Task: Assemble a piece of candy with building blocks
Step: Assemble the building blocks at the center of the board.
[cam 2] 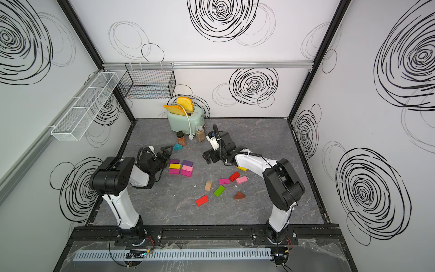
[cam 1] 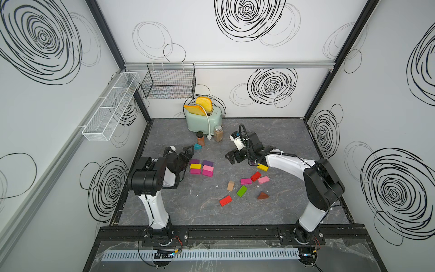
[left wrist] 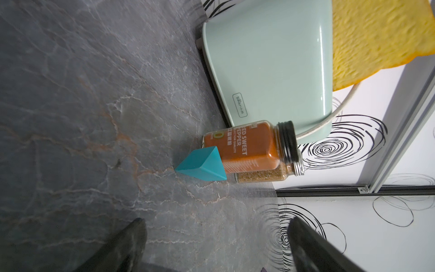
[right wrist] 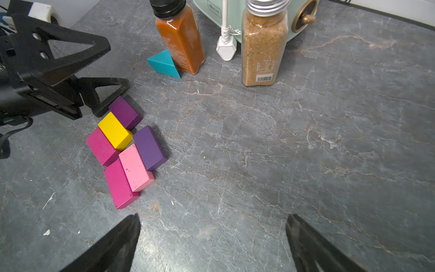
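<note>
And the six-brick body (cam 1: 201, 168) looks built, its ends not yet capped (teal triangle (cam 1: 197, 146) waits at its twelve o'clock), left gripper (cam 1: 190, 154) and right gripper (right wrist: 213, 220) both spread wide, empty.

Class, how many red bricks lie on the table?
2. The far red brick lies between a magenta brick and a pink brick; the near red brick lies alone nearest the front. The right arm may hide others.

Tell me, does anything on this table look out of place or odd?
The teal triangle sits apart from the other blocks, tucked against the red pepper jar. The plug of the toaster lies loose on the table, and one toast slice rests askew across its top.
</note>
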Motion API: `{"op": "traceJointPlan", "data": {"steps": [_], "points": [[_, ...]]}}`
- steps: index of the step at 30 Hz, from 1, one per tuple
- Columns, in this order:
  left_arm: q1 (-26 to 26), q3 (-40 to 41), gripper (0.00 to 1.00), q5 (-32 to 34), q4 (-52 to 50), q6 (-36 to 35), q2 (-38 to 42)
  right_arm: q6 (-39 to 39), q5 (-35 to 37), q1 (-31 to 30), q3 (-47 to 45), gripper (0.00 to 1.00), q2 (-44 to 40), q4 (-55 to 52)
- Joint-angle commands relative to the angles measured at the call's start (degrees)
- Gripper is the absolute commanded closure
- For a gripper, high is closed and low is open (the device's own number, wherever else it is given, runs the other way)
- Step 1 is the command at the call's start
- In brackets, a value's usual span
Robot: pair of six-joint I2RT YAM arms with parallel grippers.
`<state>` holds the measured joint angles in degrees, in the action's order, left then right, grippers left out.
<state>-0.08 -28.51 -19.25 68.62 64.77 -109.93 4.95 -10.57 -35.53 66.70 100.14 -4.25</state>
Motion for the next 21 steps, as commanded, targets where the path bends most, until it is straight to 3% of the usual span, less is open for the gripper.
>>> {"op": "traceJointPlan", "data": {"steps": [1, 21], "points": [[-1.02, 0.73, 0.02, -0.84, -2.73, 0.32, -2.13, 0.15, -0.73, 0.72, -1.21, 0.0, -2.47, 1.06], [-1.03, 5.53, 0.01, -0.2, -1.58, 0.24, -2.09, 0.21, -2.74, 1.23, 0.5, 0.02, -2.4, 0.77]]}}
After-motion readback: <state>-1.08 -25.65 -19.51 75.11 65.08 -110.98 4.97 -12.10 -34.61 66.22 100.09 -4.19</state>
